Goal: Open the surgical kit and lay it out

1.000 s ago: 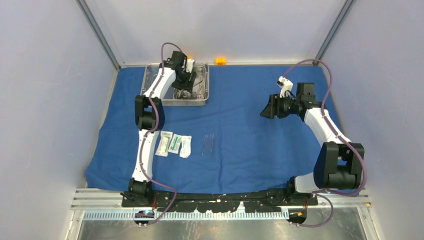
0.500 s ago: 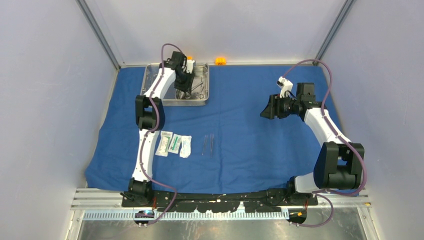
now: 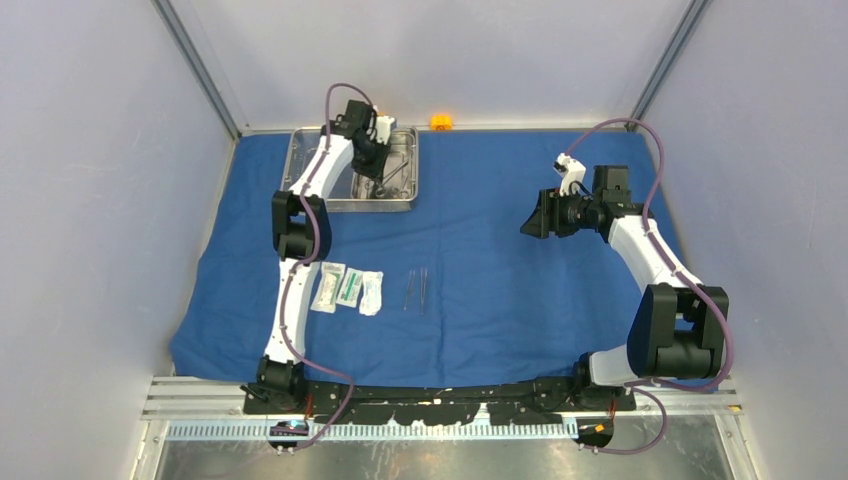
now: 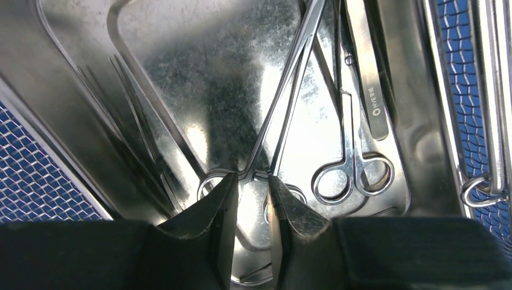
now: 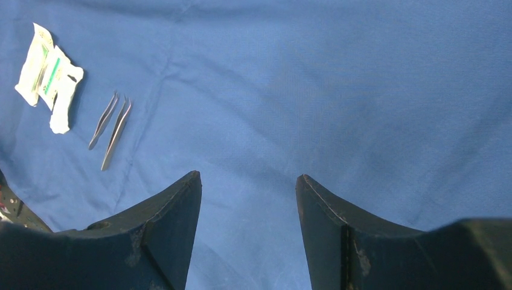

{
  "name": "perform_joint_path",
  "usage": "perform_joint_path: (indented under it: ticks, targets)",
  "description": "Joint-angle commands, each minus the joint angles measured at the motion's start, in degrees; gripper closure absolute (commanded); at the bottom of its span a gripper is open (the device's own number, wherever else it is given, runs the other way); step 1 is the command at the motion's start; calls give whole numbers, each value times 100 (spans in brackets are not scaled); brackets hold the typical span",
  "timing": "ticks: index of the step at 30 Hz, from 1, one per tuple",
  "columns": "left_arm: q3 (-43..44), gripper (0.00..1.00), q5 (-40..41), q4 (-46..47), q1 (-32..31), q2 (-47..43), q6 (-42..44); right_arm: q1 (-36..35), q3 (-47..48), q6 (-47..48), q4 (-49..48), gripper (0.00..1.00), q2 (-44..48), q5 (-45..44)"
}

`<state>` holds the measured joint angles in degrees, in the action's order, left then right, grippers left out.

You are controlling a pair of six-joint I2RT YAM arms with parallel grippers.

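Nearest the arm bases, three packets (image 3: 349,288) are laid side by side on the cloth (image 3: 500,300), which is spread flat over the table. Just to their right two forceps (image 3: 423,289) are set close together and almost parallel, their long axes running near to far. Farther back on the right, the right gripper (image 5: 247,180) is held above bare cloth with its fingers wide apart and nothing between them. It is pointed toward the left, and the packets and forceps are seen at the upper left of its wrist view. At the far left of the cloth the basket (image 3: 352,207) is placed with the tray (image 4: 199,72) seated inside it, mesh being visible on both sides of the tray walls in the left wrist view. The left gripper (image 4: 252,178) is lowered into the tray, its fingers drawn to a narrow gap. Between the fingertips the shanks of the scissors (image 4: 288,78) are caught, just above their finger rings. The rings lie toward the gripper and the long axis runs away from it, slanting to the upper right of that view. Whether the pads are actually pressed on the steel cannot be told. To the right of the scissors a smaller ringed pair (image 4: 353,175) and a stamped flat tweezer (image 4: 369,84) are laid lengthwise along the tray. Beyond the cloth's far edge an orange block (image 3: 441,122) is seen.
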<state>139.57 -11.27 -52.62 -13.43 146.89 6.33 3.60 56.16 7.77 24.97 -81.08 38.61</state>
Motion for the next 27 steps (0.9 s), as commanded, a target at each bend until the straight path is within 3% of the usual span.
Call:
perform_joint_path:
  ticks: [1,6,19,27]
  targets:
    - [183,75,-29,392,-10,-505,217,-17,222,119,-81,36,-4,-38]
    - [202,75,164,609,-11,-463,229,-17,220,137,-81,36,-20,-49]
    - [795,48,1082,905,-11,168,543,-17,220,150,-80,36,-75,-64]
    - [993,47,910,915,-10,468,580,-16,220,154,-70,37,-92,-66]
